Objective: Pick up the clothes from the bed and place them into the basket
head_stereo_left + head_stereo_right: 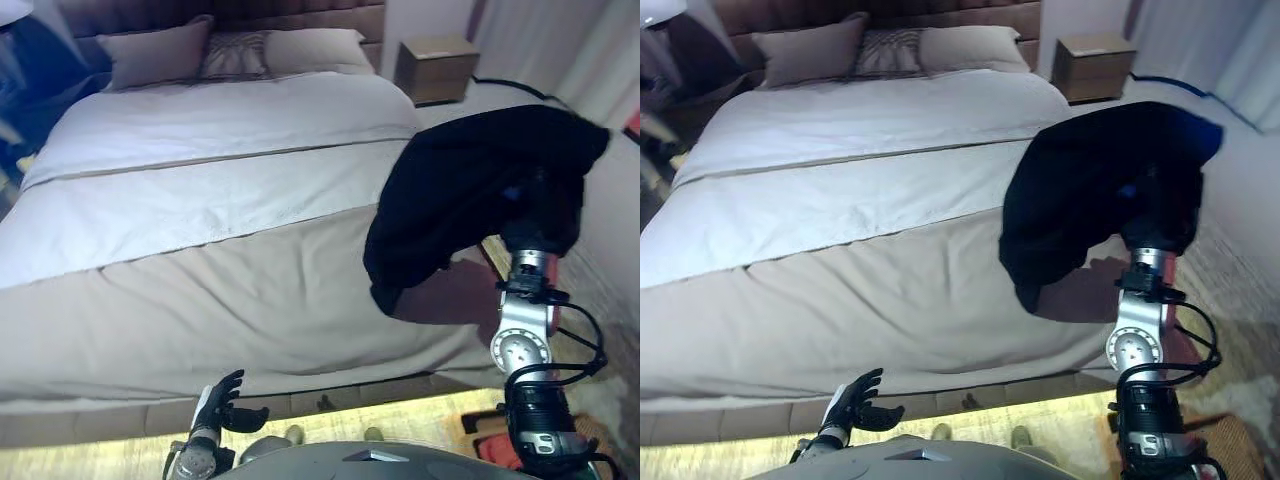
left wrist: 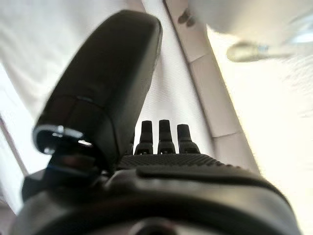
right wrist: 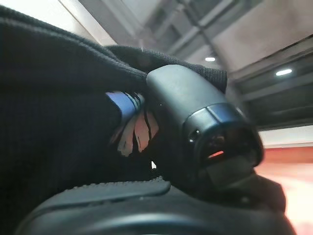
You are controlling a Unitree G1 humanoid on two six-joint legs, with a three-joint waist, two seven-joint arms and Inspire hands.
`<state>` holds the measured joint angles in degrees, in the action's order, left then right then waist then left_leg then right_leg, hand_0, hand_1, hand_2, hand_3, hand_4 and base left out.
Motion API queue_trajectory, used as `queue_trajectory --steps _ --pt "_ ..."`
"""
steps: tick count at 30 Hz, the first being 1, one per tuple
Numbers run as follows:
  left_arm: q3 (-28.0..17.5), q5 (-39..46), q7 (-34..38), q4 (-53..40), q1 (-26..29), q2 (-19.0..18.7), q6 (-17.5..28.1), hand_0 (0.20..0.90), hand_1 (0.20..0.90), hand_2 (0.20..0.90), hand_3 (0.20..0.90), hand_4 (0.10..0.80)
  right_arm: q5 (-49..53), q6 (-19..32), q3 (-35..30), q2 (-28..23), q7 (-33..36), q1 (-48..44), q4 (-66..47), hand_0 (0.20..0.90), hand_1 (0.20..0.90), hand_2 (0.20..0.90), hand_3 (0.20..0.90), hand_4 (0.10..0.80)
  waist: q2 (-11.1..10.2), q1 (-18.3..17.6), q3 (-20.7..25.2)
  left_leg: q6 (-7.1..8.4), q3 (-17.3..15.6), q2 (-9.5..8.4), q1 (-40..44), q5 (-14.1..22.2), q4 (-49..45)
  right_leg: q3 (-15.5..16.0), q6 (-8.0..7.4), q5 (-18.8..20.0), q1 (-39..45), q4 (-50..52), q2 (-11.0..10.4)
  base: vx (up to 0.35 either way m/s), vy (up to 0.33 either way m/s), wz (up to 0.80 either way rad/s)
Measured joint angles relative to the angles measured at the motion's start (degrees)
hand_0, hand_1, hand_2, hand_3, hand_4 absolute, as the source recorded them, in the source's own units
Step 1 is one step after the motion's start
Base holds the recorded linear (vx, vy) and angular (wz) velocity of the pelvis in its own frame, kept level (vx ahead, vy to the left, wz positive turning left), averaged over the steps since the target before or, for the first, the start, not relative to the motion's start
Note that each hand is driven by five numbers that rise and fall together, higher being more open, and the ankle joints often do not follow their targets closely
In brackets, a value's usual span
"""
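One black garment [image 1: 470, 190] clamped in right hand [image 3: 195, 117], raised off the bed [image 1: 200, 250]; left hand [image 1: 222, 405] slack; next needs the basket, on the floor at right.

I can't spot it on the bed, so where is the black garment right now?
The black garment hangs off the raised right hand, draped over it at the right of the head views, above the bed's right edge.

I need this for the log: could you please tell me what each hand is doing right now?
Left hand: open, fingers relaxed, holding nothing.
Right hand: closed on the black garment, held up above the bed.
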<state>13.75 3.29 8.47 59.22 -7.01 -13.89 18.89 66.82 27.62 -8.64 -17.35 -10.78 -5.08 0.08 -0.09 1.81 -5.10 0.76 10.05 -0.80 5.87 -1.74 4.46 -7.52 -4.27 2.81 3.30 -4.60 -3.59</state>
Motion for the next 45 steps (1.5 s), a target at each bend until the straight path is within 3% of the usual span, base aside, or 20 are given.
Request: queue_trajectory --steps 4,7,10,11,12,14,16,18,19,20,21,22,23,25,26,27,29,33,38,45 --pt "0.2 -0.1 -0.4 0.4 2.8 -1.3 -0.3 0.900 0.900 0.900 0.900 0.800 -7.6 2.5 -2.9 0.9 6.4 0.1 -0.2 0.300 0.300 0.300 0.200 0.100 -2.8 -1.2 -1.4 -0.93 -2.7 -1.66 -0.1 -0.8 0.6 1.6 -1.45 0.5 -2.1 1.0 -3.1 -0.069 0.162 -0.39" --pt "1.3 -1.1 -1.3 1.2 4.2 -2.2 -0.5 0.900 0.900 0.900 0.900 0.800 -10.5 3.4 -4.2 0.8 10.3 0.1 -0.2 0.300 0.300 0.300 0.200 0.100 -2.6 -2.7 -1.9 -1.08 -4.1 -2.29 -0.2 -0.9 0.6 1.8 -2.42 1.1 -4.0 2.9 -3.7 -0.051 0.127 -0.24" --pt "1.8 -1.1 -1.6 1.4 4.0 -3.5 -0.8 0.900 0.900 0.900 0.900 0.800 -10.7 3.3 -5.2 0.6 12.8 -0.1 0.5 0.300 0.300 0.300 0.200 0.100 -2.0 -1.6 -2.6 -1.32 -9.5 -1.78 0.7 -0.8 0.6 10.7 -3.89 1.7 -6.3 3.4 -5.0 -0.106 0.093 -0.83" --pt "1.8 -1.1 -1.6 2.1 3.6 -4.0 -1.2 0.900 0.900 0.900 0.900 0.800 -10.8 3.0 -5.0 0.4 12.8 -0.6 1.5 0.300 0.300 0.300 0.200 0.100 -1.6 -0.3 -2.8 -1.89 -12.6 -1.33 1.3 -0.4 0.6 17.1 -4.15 0.9 -6.9 3.5 -6.9 -0.240 0.048 -1.48" --pt "1.7 -1.0 -1.5 2.7 3.4 -4.3 -2.1 0.900 0.900 0.900 0.900 0.800 -10.8 2.8 -5.0 -0.3 13.5 -1.5 3.0 0.300 0.300 0.300 0.200 0.100 -0.3 1.4 -3.6 -2.97 -16.8 0.48 2.3 0.3 0.6 24.6 -4.15 0.9 -7.4 5.9 -8.5 -0.316 0.054 -1.72" --pt "1.7 -1.0 -1.6 2.7 3.4 -5.0 -2.5 0.900 0.900 0.900 0.900 0.800 -10.7 2.4 -4.7 -1.3 15.1 -2.2 4.3 0.300 0.300 0.300 0.200 0.100 1.1 2.7 -4.1 -3.04 -19.5 3.01 2.4 0.3 0.6 28.8 -4.25 1.0 -8.1 10.7 -9.6 -0.275 0.043 -1.13" --pt "1.8 -0.9 -1.6 2.7 3.7 -6.5 -2.4 0.900 0.900 0.900 0.900 0.800 -10.8 2.3 -4.0 -2.3 16.3 -2.5 6.0 0.300 0.300 0.300 0.200 0.100 0.6 4.3 -4.1 -2.94 -22.0 4.93 2.5 0.4 0.4 32.2 -1.99 3.0 -7.5 17.7 -10.9 -0.247 0.045 -0.83" --pt "1.5 0.2 -1.4 3.0 4.9 -6.7 -2.5 0.900 0.900 0.900 0.900 0.800 -10.8 2.0 -1.7 -2.2 17.1 -4.8 8.9 0.300 0.300 0.300 0.200 0.100 -1.3 5.4 -4.8 -2.11 -23.5 5.60 -1.8 3.9 -6.0 32.3 2.54 4.9 -9.2 16.0 -8.9 -0.116 -0.013 -1.09" --pt "1.5 0.4 -1.5 2.5 5.1 -5.4 -2.5 0.900 0.900 0.900 0.900 0.800 -10.8 1.6 -1.4 -2.5 17.6 -6.3 9.1 0.300 0.300 0.300 0.200 0.100 -1.2 6.6 -5.0 -3.67 -21.7 1.41 -3.4 4.4 -4.5 30.9 0.40 7.0 -10.8 14.6 -8.4 -0.132 -0.107 -1.20" --pt "1.6 0.6 -1.6 1.9 4.6 -4.3 -2.5 0.900 0.900 0.900 0.900 0.800 -11.0 1.5 -1.3 -2.7 18.0 -7.2 9.6 0.300 0.300 0.300 0.200 0.100 0.2 6.4 -4.3 -4.65 -21.1 -0.37 -4.5 3.8 -1.0 29.3 -2.89 10.3 -10.6 8.7 -5.2 -0.193 -0.221 -1.71" --pt "0.9 1.1 -1.6 2.0 4.1 -3.6 -2.1 0.900 0.900 0.900 0.900 0.800 -11.8 1.6 -1.6 -2.3 19.1 -9.1 10.6 0.300 0.300 0.300 0.200 0.100 2.2 9.2 -4.1 -6.42 -23.5 2.10 -3.9 -1.0 0.7 34.3 -3.22 4.8 -8.4 9.2 -3.6 -0.106 -0.204 -1.56" --pt "0.0 1.4 -1.5 2.2 4.7 -3.5 -2.4 0.900 0.900 0.900 0.900 0.800 -11.8 1.3 -1.3 -1.5 19.7 -9.8 11.4 0.300 0.300 0.300 0.200 0.100 0.9 10.5 -4.6 -5.43 -26.2 2.21 -3.1 -1.3 0.3 35.7 -1.22 1.2 -8.0 12.1 -4.8 -0.100 -0.269 -1.78" --pt "-0.8 1.8 -0.9 2.1 4.9 -3.5 -2.5 0.900 0.900 0.900 0.900 0.800 -13.1 0.8 0.5 -1.4 21.1 -9.3 11.9 0.300 0.300 0.300 0.200 0.100 -0.2 10.7 -4.9 -5.32 -28.7 4.41 -3.5 -0.4 -2.1 38.8 0.69 -3.6 -4.9 14.9 -5.5 -0.059 -0.196 -1.13" --pt "-0.9 1.7 -0.7 0.9 4.8 -4.5 -2.3 0.900 0.900 0.900 0.900 0.800 -14.4 0.8 2.6 -1.3 22.0 -9.0 11.8 0.300 0.300 0.300 0.200 0.100 -2.7 10.8 -4.8 -4.73 -30.4 4.58 -3.4 -0.5 -3.1 38.8 0.82 -2.9 -0.6 10.9 -6.6 -0.091 -0.172 -0.81" --pt "-1.3 1.8 -0.7 0.9 5.3 -5.0 -2.4 0.900 0.900 0.900 0.900 0.800 -15.4 0.8 3.6 -1.2 22.2 -9.0 11.8 0.300 0.300 0.300 0.200 0.100 -4.5 10.4 -4.9 -4.15 -31.0 4.35 -3.4 -0.9 -3.2 35.8 -0.13 -2.1 1.7 5.7 -5.8 -0.089 -0.116 -0.61" --pt "-2.0 1.7 -0.6 0.6 5.5 -4.7 -2.2 0.900 0.900 0.900 0.900 0.800 -15.8 0.7 4.1 -1.2 22.7 -9.0 11.8 0.300 0.300 0.300 0.200 0.100 -5.0 9.9 -4.8 -3.46 -31.2 4.51 -3.3 -1.1 -3.2 35.7 0.34 -1.8 2.9 2.5 -4.5 -0.063 -0.114 -0.41" --pt "-2.4 1.5 -0.6 0.4 5.2 -4.0 -0.8 0.900 0.900 0.900 0.900 0.800 -15.8 0.4 4.3 -1.3 23.9 -8.9 11.8 0.300 0.300 0.300 0.200 0.100 -5.1 9.3 -4.9 -2.18 -31.4 6.02 -3.8 -1.0 -4.2 34.6 1.48 -0.5 3.9 -0.4 -2.9 -0.046 -0.098 -0.33" --pt "-2.4 1.2 -0.5 0.2 3.2 -2.4 0.0 0.900 0.900 0.900 0.900 0.800 -15.7 -0.2 2.5 -1.7 25.3 -8.5 11.9 0.300 0.300 0.300 0.200 0.100 -4.1 7.4 -4.5 0.98 -30.5 7.80 -3.1 -2.5 -1.9 33.2 1.45 -0.5 2.8 -0.6 -0.6 -0.029 -0.058 -0.17" --pt "-2.8 1.1 -0.5 0.7 1.3 -2.1 0.1 0.900 0.900 0.900 0.900 0.800 -15.6 -1.1 0.4 -1.7 25.7 -7.3 13.1 0.300 0.300 0.300 0.200 0.100 -3.6 7.0 -4.5 1.73 -30.7 7.36 -2.2 -3.1 -1.1 32.8 1.46 -0.5 3.1 -0.6 -0.8 -0.010 -0.023 -0.02" --pt "-3.4 1.1 -0.5 0.8 1.3 -2.4 0.1 0.900 0.900 0.900 0.900 0.800 -15.0 -3.1 0.1 -1.8 26.8 -7.3 17.0 0.300 0.300 0.300 0.200 0.100 -1.0 7.9 -4.2 1.78 -29.9 6.11 -2.1 -3.1 -1.1 33.3 1.45 -0.5 3.6 -0.6 -2.0 0.006 -0.006 0.08"
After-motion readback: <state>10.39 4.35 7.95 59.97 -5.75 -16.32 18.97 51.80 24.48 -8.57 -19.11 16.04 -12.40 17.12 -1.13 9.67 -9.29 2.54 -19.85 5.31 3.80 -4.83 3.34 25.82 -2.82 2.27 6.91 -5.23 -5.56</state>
